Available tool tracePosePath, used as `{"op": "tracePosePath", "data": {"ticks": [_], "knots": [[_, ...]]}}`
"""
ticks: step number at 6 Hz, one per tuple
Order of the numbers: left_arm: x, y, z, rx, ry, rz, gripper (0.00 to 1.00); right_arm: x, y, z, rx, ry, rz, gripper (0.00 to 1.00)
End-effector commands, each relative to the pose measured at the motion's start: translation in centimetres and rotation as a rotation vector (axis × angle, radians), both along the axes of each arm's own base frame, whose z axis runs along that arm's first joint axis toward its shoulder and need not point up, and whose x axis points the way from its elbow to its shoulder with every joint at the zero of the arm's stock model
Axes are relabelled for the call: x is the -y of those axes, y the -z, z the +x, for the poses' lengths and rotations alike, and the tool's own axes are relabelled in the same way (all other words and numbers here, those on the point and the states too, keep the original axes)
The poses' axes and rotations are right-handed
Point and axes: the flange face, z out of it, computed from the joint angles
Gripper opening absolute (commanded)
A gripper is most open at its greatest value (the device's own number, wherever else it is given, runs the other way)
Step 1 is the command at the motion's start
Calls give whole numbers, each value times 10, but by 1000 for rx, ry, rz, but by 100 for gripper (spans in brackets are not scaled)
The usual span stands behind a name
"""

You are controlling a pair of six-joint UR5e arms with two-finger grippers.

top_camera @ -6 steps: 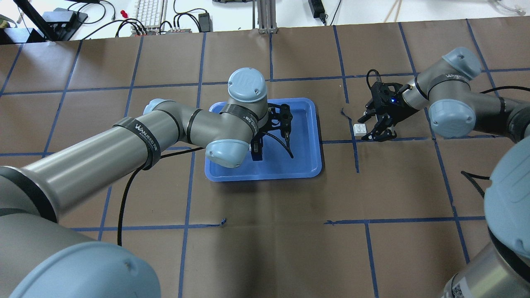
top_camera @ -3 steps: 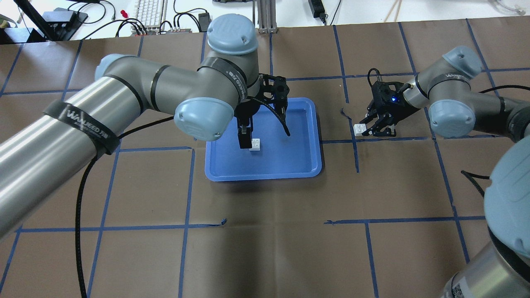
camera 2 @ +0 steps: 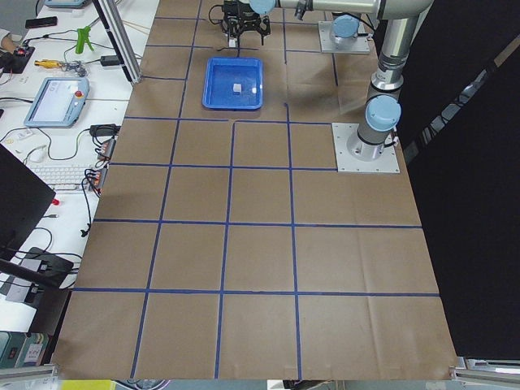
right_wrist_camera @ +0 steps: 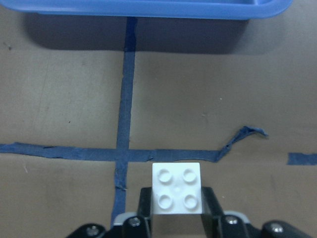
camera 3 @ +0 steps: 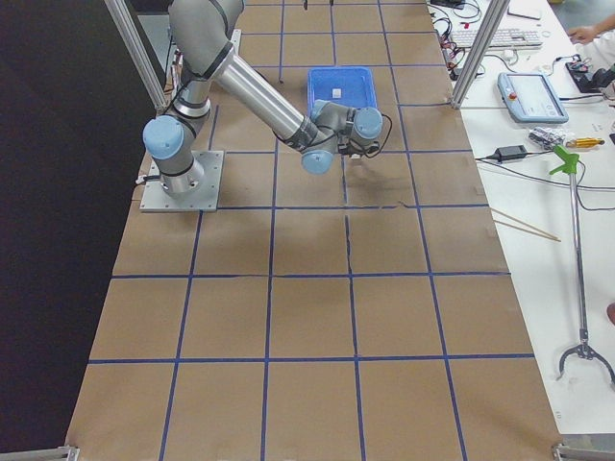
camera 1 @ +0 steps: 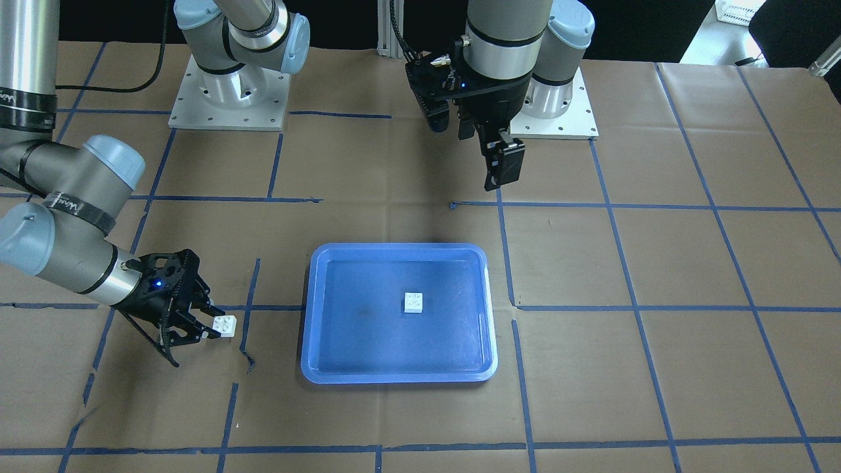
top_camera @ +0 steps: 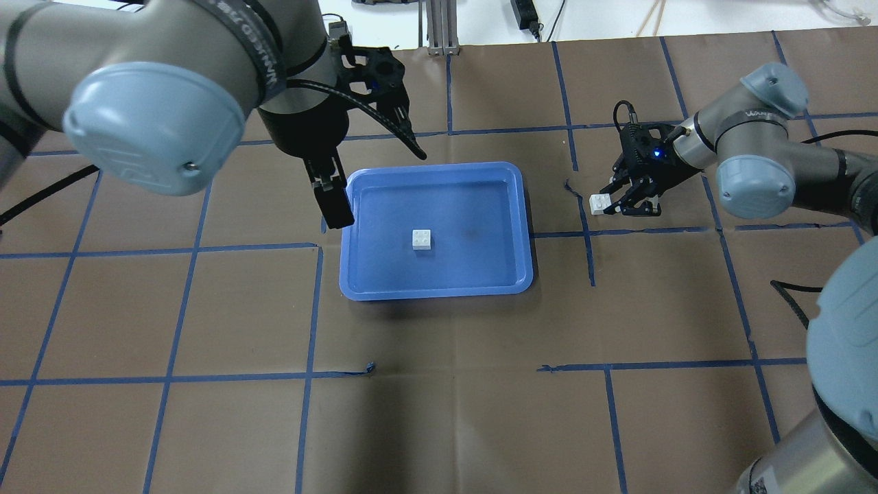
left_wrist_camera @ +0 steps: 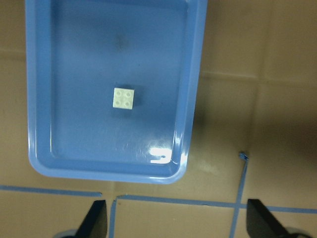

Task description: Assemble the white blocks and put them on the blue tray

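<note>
While the blue tray [top_camera: 480,264] lies mid-table, the left gripper [top_camera: 381,186] hangs by its 10 o'clock corner in the overhead view, jaws spread wide. At the tray's 3 o'clock the right gripper [top_camera: 612,206] pinches one white block [top_camera: 599,204]; the other white block [top_camera: 422,239] rests inside the tray, near centre.

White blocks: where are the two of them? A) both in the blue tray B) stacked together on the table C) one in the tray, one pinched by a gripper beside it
C: one white block lies in the blue tray, and the other block sits between the right gripper's fingers outside it.
</note>
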Motion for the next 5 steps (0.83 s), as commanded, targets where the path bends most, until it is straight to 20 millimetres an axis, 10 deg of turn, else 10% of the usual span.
{"op": "tracePosePath", "data": {"ticks": [1,2,5], "knots": [[9,-10,58,47,-481,-58,100,-4,-47,5,-8,6,-51,22],[22,-8,90,23,-690,-63,100,-10,-60,20,8,56,-31,22],[11,-22,111,-10,-1012,-100,100,-25,-73,154,37,130,-20,22]]}}
